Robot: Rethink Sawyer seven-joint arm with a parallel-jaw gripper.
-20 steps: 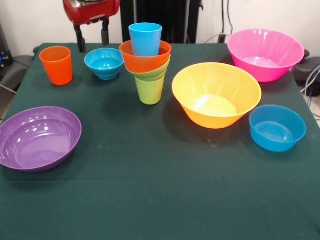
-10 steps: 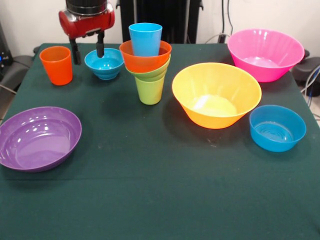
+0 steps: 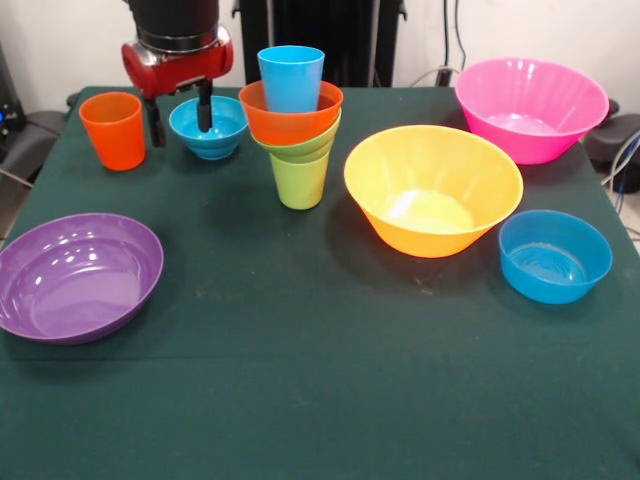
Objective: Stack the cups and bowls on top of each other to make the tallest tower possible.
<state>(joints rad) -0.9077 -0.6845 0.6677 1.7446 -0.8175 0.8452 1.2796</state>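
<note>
Left edge of the table (image 3: 300, 400), toward the near corner: large purple bowl (image 3: 78, 276), upright, empty, standing alone. Far-left corner: orange cup (image 3: 113, 130), upright, on its own. Just beside it the gripper (image 3: 180, 115) hangs from the red and black arm (image 3: 178, 45), jaws wide with nothing between the fingers; one finger is seen in line with the gap between the orange cup and the small blue bowl (image 3: 208, 127), the other sits over that bowl's inside, neither seeming to touch its cup-side rim. Can't tell from this angle how high the jaws are relative to the rim. Small blue bowl is on the table near the far edge, close to the tower (image 3: 294, 125) but apart from it. Tower stands near the far edge, a bit left of centre: lime green cup (image 3: 299, 180) as base, small green bowl (image 3: 300, 148) on its mouth, medium orange bowl (image 3: 290, 118) nested in that, light blue cup (image 3: 291, 78) upright inside the orange bowl on top. Right of the tower, about mid-table: yellow-orange bowl (image 3: 433, 188), upright, empty. Far-right corner: pink bowl (image 3: 531, 106), partly over the table edge by the look of it. Right edge, nearer than the yellow-orange bowl and just beside it: medium blue bowl (image 3: 554, 256), upright, empty.
</note>
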